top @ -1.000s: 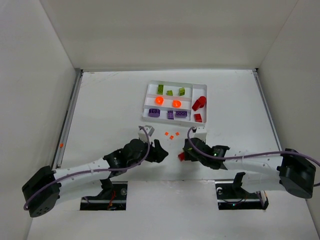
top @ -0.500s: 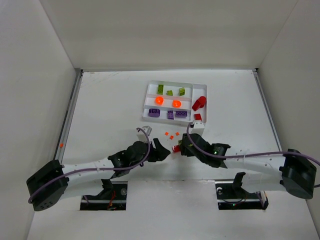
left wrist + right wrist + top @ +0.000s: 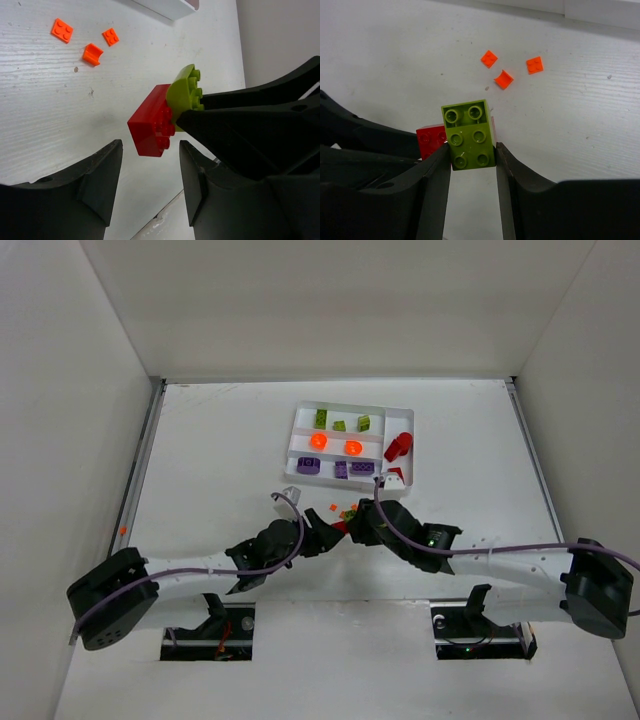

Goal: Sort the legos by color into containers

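My right gripper point(image 3: 471, 151) is shut on a lime green brick point(image 3: 469, 134) with a red brick point(image 3: 431, 140) stuck to its underside, held above the table. My left gripper point(image 3: 150, 167) is open, its jaws facing the red brick point(image 3: 150, 127) from just short of it, not touching. The green brick point(image 3: 184, 95) sits behind the red one there. In the top view both grippers meet at mid-table, left point(image 3: 322, 537), right point(image 3: 353, 524). The white tray point(image 3: 355, 406) holds green, orange, purple and red pieces in separate slots.
Three small orange pieces point(image 3: 503, 79) lie loose on the table between the grippers and the tray, also seen in the left wrist view point(image 3: 92, 54) and the top view point(image 3: 333, 507). White walls enclose the table on three sides.
My right gripper has carried the green and red stack left and towards the tray. My left gripper has reached right, closing in on the stack, still open.
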Available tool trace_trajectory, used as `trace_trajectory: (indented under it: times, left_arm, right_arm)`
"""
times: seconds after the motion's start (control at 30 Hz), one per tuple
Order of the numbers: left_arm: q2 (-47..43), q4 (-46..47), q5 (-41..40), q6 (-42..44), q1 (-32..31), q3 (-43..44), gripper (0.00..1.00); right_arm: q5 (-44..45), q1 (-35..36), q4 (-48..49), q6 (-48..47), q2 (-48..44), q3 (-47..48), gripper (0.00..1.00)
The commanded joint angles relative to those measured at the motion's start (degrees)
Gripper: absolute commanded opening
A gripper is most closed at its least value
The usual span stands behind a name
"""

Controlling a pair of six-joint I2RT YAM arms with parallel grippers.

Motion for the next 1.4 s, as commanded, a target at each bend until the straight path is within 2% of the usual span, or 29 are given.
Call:
trace_trajectory:
  times: [0.0, 0.2, 0.27, 0.53, 0.7, 0.83, 1.2, 1.37]
  left_arm:
    - [3.04, 6.21, -0.50, -1.82, 0.37, -0.52, 0.44]
    - [5.42, 11.75, -1.11, -2.97, 0.54, -1.66, 0.27]
    - [5.51, 12.81, -1.20, -2.53, 0.63, -1.58, 0.25]
    - [5.43, 13.25, -2.61, 0.27, -0.16, -1.66, 0.24]
    - [5.51, 13.69, -4.63, 0.98, -0.51, -1.93, 0.36]
    - [5.78, 15.79, -4.72, 1.86, -0.51, -2.28, 0.39]
    - [6.04, 22.21, -3.84, 2.13, 0.37, -3.16, 0.35]
    - [7.88, 23.97, -3.31, 2.21, -0.25, -2.54, 0.26]
  right_arm:
    - [-1.48, -0.24, 5.34, 0.55, -2.06, 0.12, 0.26]
    - [-3.07, -0.42, 6.49, 0.81, -3.21, -1.64, 0.27]
    - [-3.07, -0.51, 6.49, 0.90, -3.73, -2.08, 0.27]
    - [-3.50, -1.21, 5.87, 0.90, -4.00, -2.26, 0.27]
    - [-4.38, -1.74, 5.79, 0.90, -3.74, -1.91, 0.27]
    - [-5.79, -2.96, 6.49, 0.90, -3.56, -1.99, 0.27]
    - [-8.51, -5.08, 7.01, 2.22, -5.84, -3.58, 0.27]
    - [-9.39, -4.99, 7.63, 2.40, -6.02, -3.67, 0.27]
